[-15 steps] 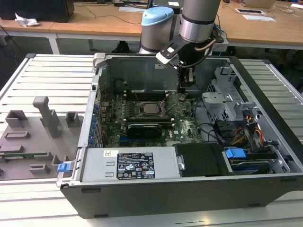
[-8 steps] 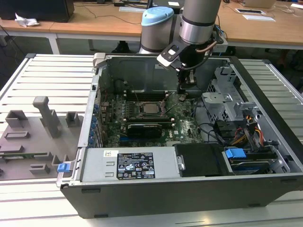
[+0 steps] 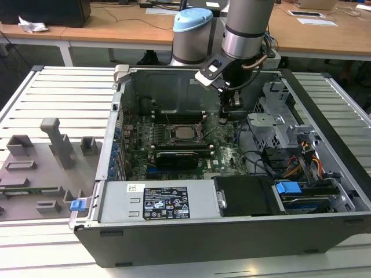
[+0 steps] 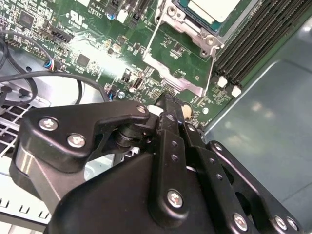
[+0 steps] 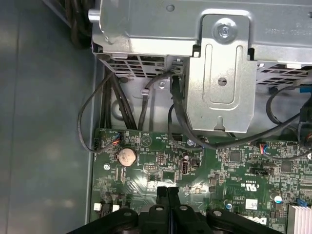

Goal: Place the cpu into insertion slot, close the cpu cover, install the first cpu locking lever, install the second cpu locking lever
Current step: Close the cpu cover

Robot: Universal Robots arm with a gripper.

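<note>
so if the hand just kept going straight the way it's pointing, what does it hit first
Most likely the green motherboard, among the small components just ahead of the shut hand. How far off the board it is, is hard to judge.

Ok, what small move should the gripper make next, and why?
Probably nudge the gripper forward against the free edge of the cpu cover to tip it shut. The cpu already lies in the insertion slot, the cover appears swung open beside it, and the gripper, shut and empty, hovers just short of that edge.
</note>
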